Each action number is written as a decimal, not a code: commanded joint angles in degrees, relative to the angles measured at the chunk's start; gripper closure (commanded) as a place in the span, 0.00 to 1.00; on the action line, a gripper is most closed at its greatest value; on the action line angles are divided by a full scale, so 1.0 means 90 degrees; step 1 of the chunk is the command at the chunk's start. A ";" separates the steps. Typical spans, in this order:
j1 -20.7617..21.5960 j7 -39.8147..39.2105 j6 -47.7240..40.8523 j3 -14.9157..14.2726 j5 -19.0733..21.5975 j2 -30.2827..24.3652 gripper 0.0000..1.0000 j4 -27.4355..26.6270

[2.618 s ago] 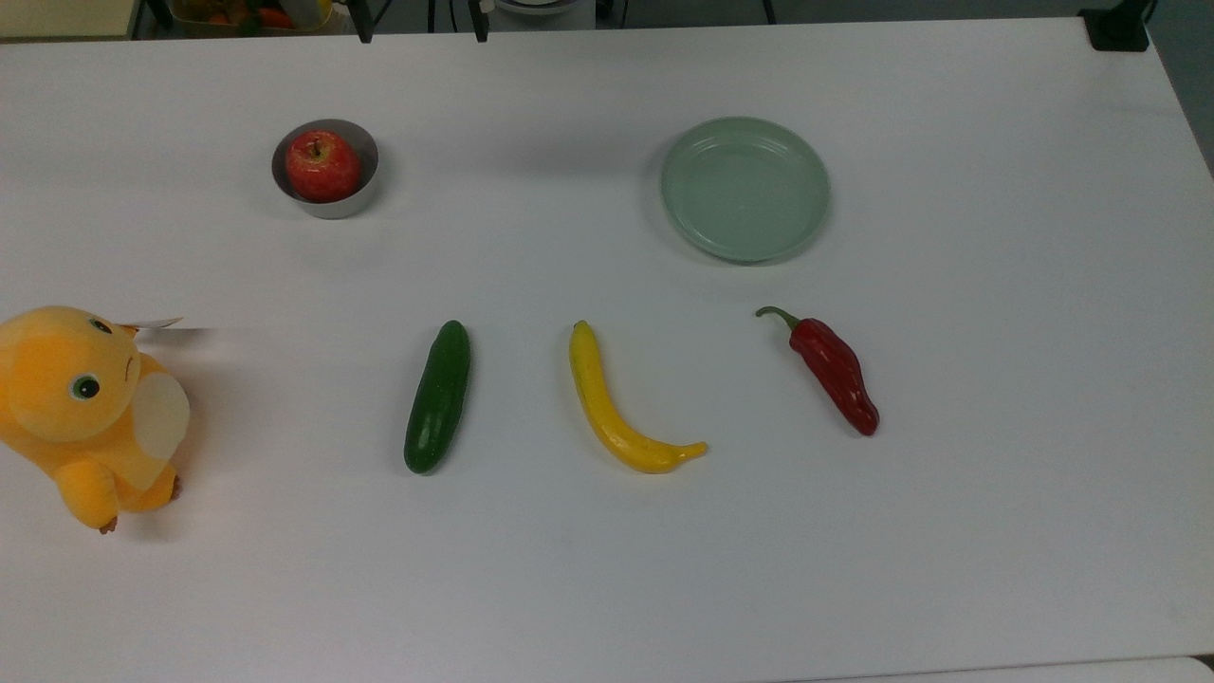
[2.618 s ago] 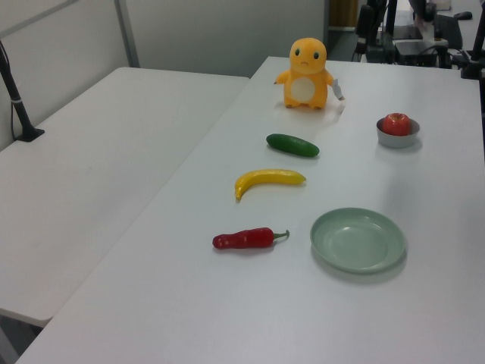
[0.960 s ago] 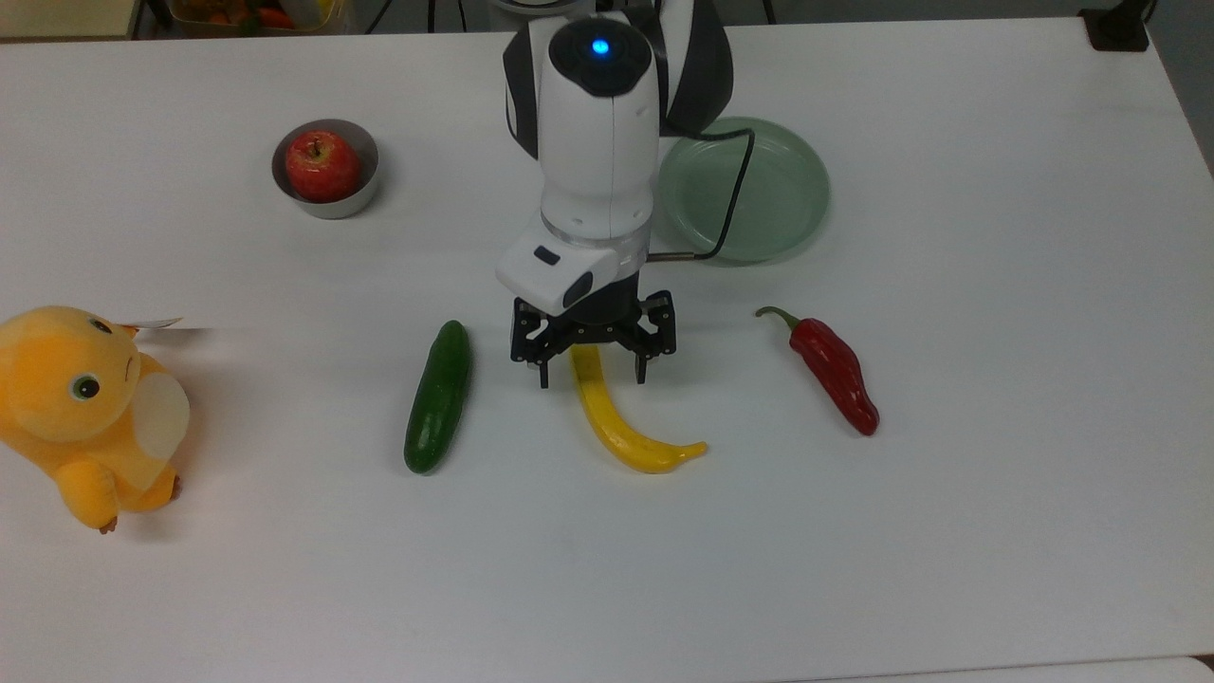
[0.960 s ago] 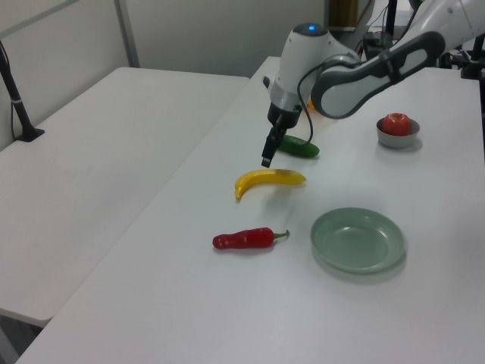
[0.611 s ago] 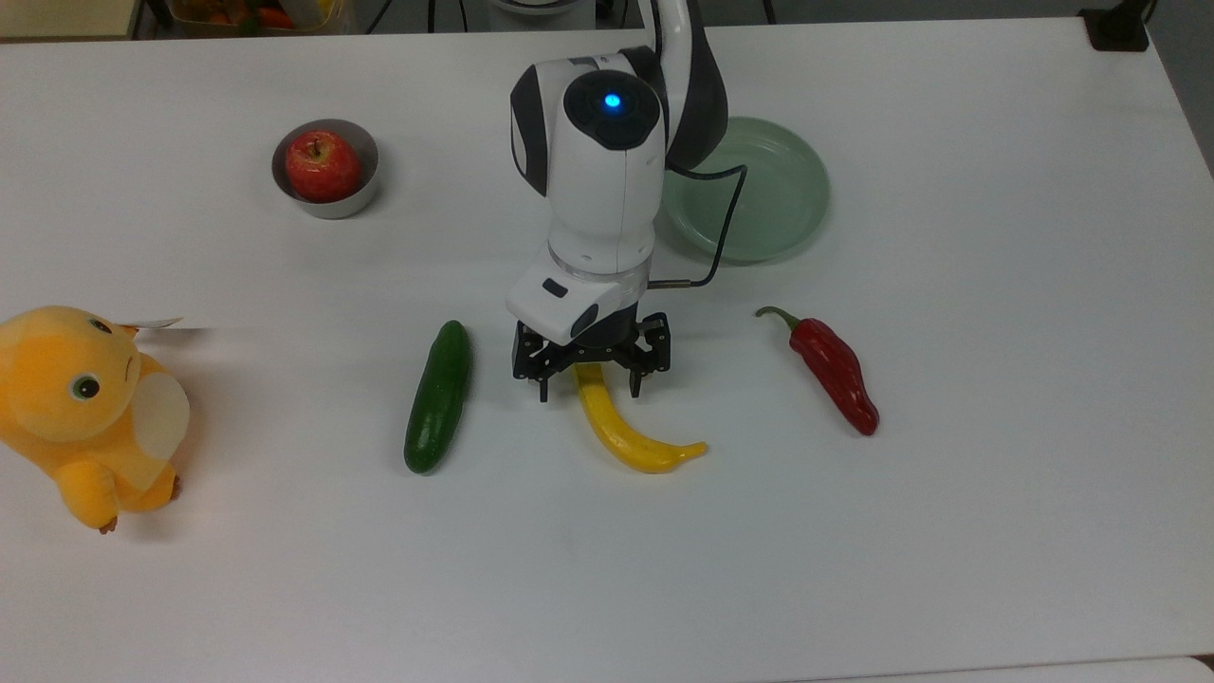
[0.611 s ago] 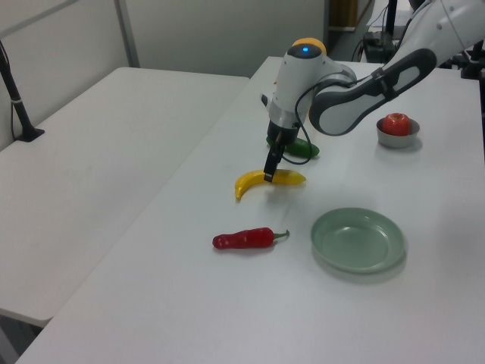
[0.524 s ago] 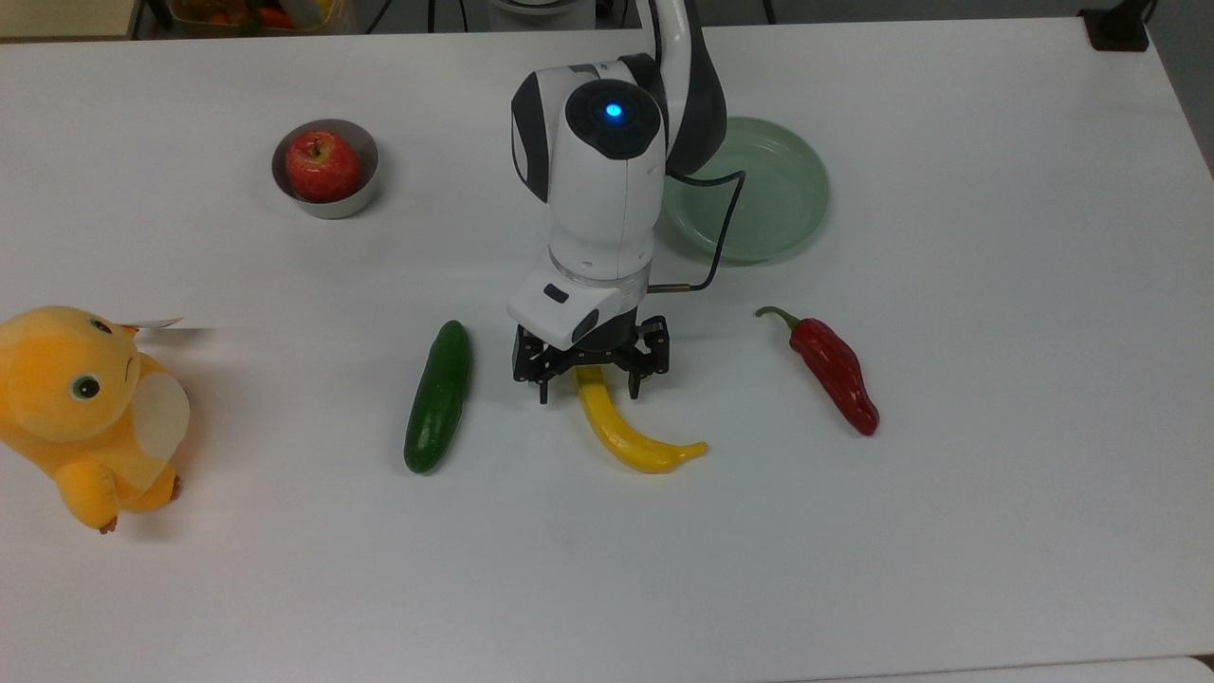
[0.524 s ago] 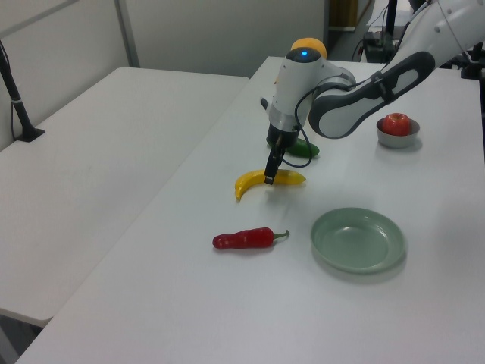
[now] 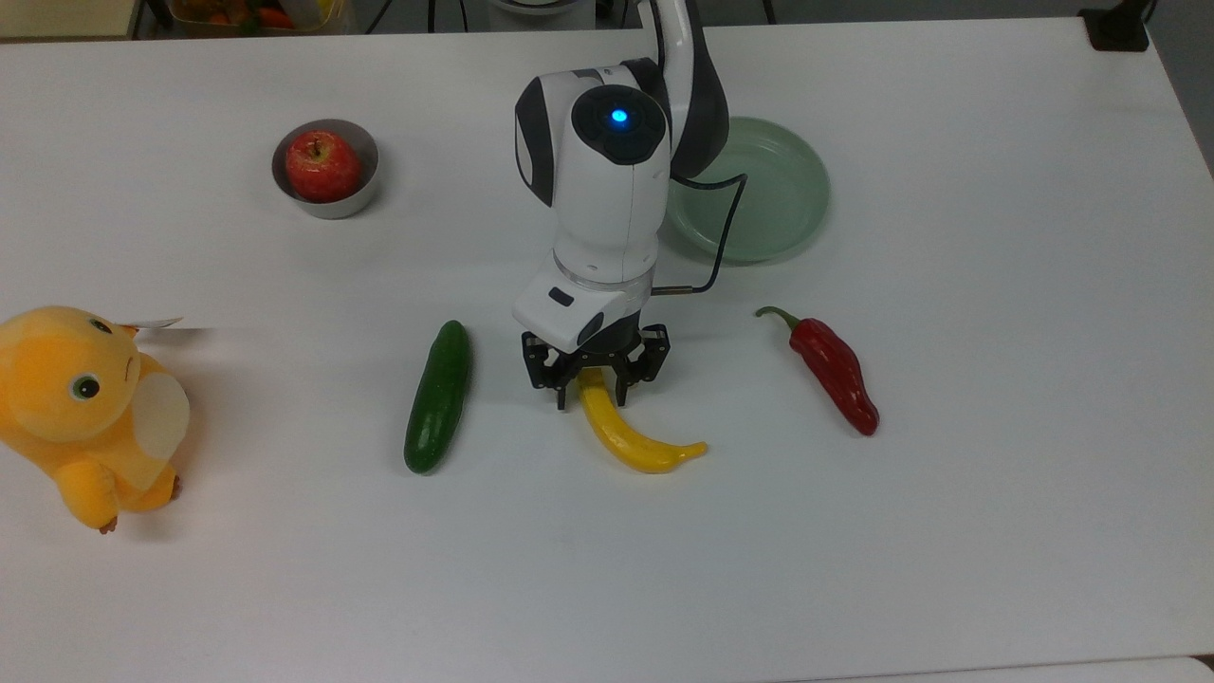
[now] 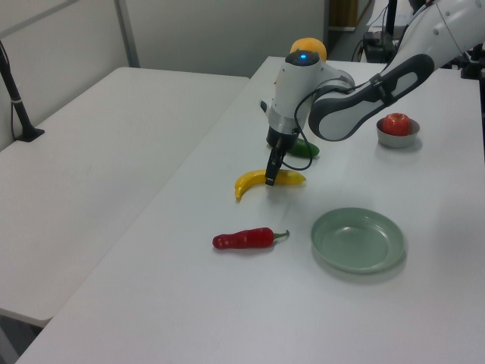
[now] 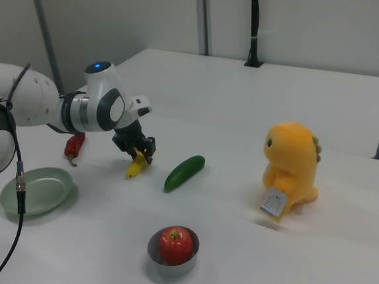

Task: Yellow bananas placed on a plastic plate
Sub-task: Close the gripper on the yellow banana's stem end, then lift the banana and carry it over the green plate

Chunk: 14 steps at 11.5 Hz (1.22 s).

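Note:
A curved yellow banana (image 9: pixel 634 442) lies flat on the white table (image 9: pixel 996 379), between a cucumber and a chili in the top view. My gripper (image 9: pixel 591 399) points down over the banana's upper end, still open, one finger on each side and close to the fruit. The left view shows the gripper (image 10: pixel 270 180) low at the banana (image 10: pixel 254 182). From the right view, the gripper (image 11: pixel 142 156) sits on the banana (image 11: pixel 134 169). The pale green plastic plate (image 9: pixel 787 204) stands empty behind, partly covered by the arm.
A dark green cucumber (image 9: pixel 438 396) lies on the top view's left of the banana, and a red chili (image 9: pixel 835 372) on its right. A steel bowl (image 9: pixel 358 194) holding a red apple (image 9: pixel 322 166) stands at the back left. An orange plush toy (image 9: pixel 85 413) sits at the left edge.
The arm came in over the table and dropped onto the banana's upper end. Since half a second ago the fingers have narrowed toward the banana, which has not moved.

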 commanded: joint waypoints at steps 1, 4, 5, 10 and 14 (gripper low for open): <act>0.0092 0.0179 0.0098 -0.0031 -0.0213 0.0058 0.83 0.0060; 0.0092 0.0179 0.0050 -0.0031 -0.0263 -0.0039 0.88 0.0060; 0.0102 0.0189 -0.0018 -0.0031 -0.0205 -0.0233 0.88 0.0012; 0.0199 0.0589 -0.1372 0.0017 -0.0107 -0.1618 0.87 -0.0348; 0.0413 0.0609 -0.2916 0.0135 0.0713 -0.2859 0.87 -0.0924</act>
